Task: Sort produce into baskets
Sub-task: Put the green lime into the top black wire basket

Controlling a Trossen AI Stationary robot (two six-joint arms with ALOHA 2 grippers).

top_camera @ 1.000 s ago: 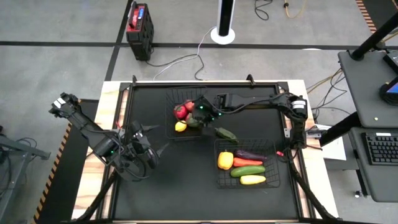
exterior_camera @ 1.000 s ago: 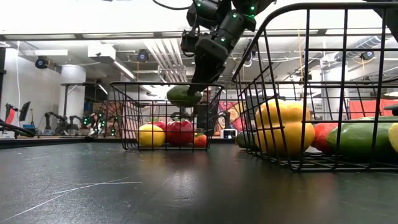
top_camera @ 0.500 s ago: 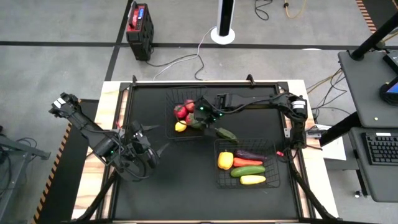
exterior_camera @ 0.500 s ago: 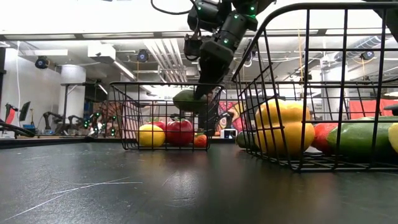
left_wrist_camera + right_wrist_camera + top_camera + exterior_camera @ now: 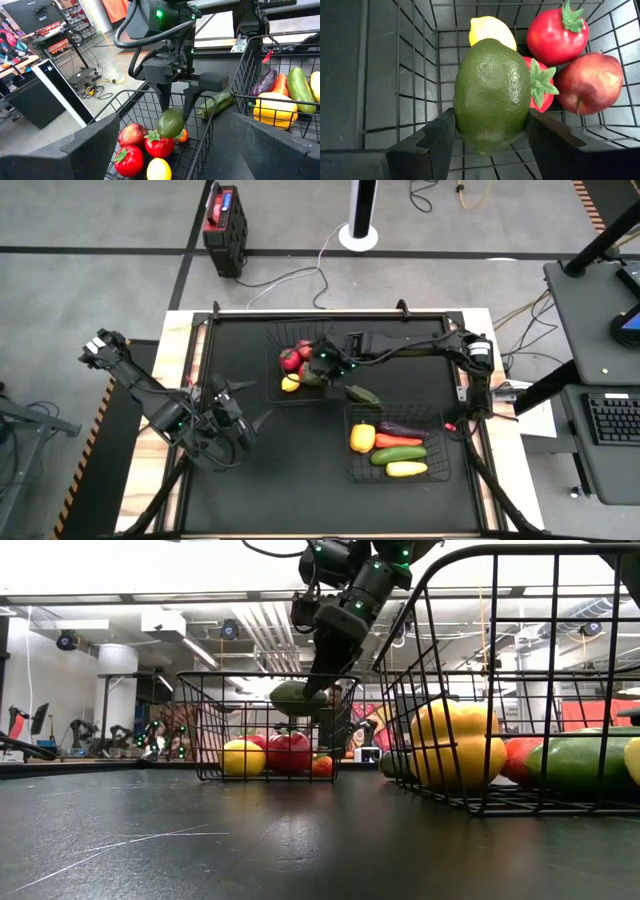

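1. The right gripper pinches a green lime between its two fingers; the lime is oval, dull green, with a fine bumpy skin.
2. The right gripper hangs over the far basket, and the lime is in the air at about the height of the basket's rim, as the low view shows.
3. Directly under the right gripper, inside this basket, lie a yellow lemon, two red tomatoes with green leaf tops, and a red apple beside them.
4. A small orange piece also lies in this basket, just behind the held lime in the left wrist view.
5. A dark green cucumber lies on the desk between the two baskets, near the right gripper but outside both.
6. The near basket is well apart from the right gripper; it holds a yellow pepper, a purple eggplant, an orange carrot, a green zucchini and a yellow squash.
7. The left gripper waits over the desk, close beside the far basket, with its fingers spread.
8. Compared with half a second ago, the right gripper with the lime is a little higher and a little to the side in the low view; the produce in both baskets lies as before.
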